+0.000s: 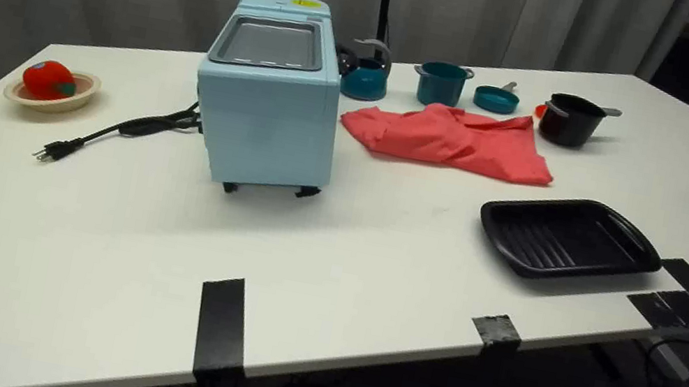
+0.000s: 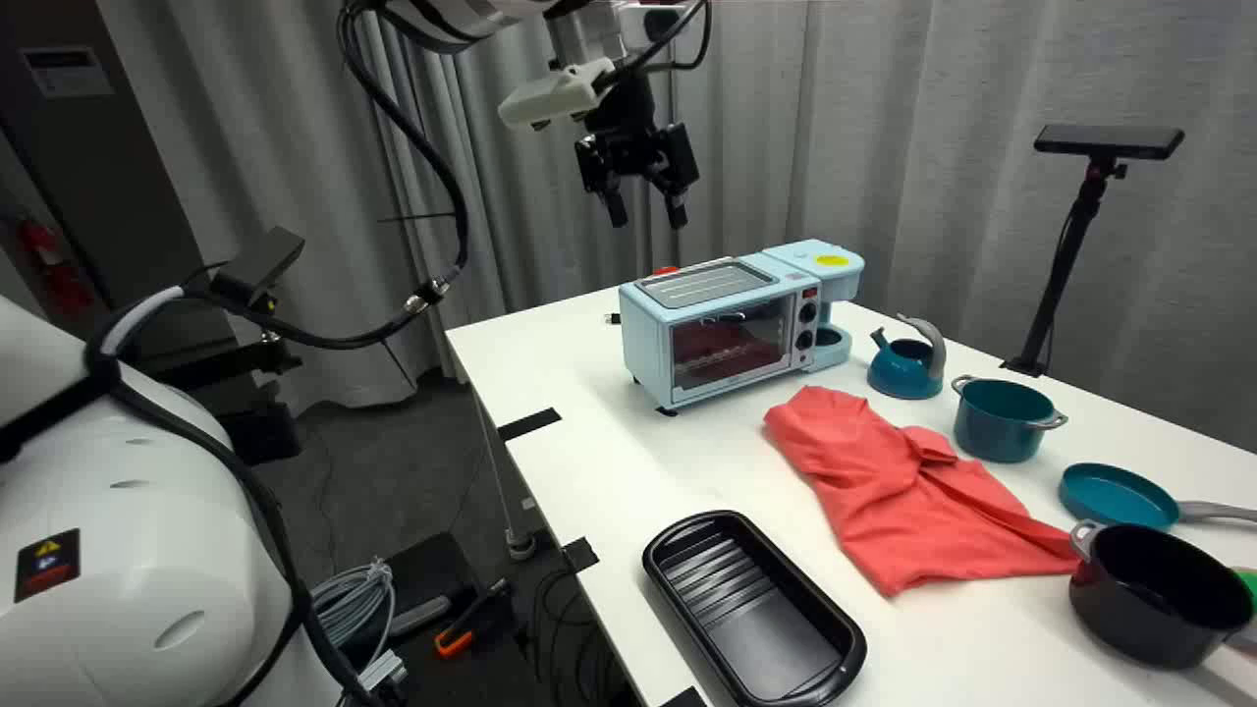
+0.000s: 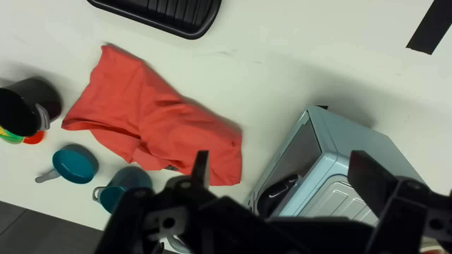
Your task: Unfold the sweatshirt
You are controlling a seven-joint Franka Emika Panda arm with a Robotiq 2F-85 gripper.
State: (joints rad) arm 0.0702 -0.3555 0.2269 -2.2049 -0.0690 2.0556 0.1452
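Note:
The sweatshirt is the red-coral cloth, lying bunched and folded on the white table. It shows in both exterior views (image 1: 452,143) (image 2: 899,491) and in the wrist view (image 3: 152,113). Its folds are crumpled, and I cannot tell sleeves or hood apart. My gripper (image 2: 647,214) is open and empty, high in the air above the far side of the toaster oven, well apart from the sweatshirt. In the wrist view its fingers (image 3: 280,155) stand wide apart, the left one overlapping the cloth's lower right corner in the picture. The gripper is out of view in an exterior view.
A light-blue toaster oven (image 2: 727,324) stands beside the sweatshirt, its cord (image 1: 151,125) trailing. A black tray (image 2: 756,609) lies near the table's edge. A kettle (image 2: 905,368), teal pot (image 2: 1004,422), pan (image 2: 1115,494) and black pot (image 2: 1159,594) line the sweatshirt's far side.

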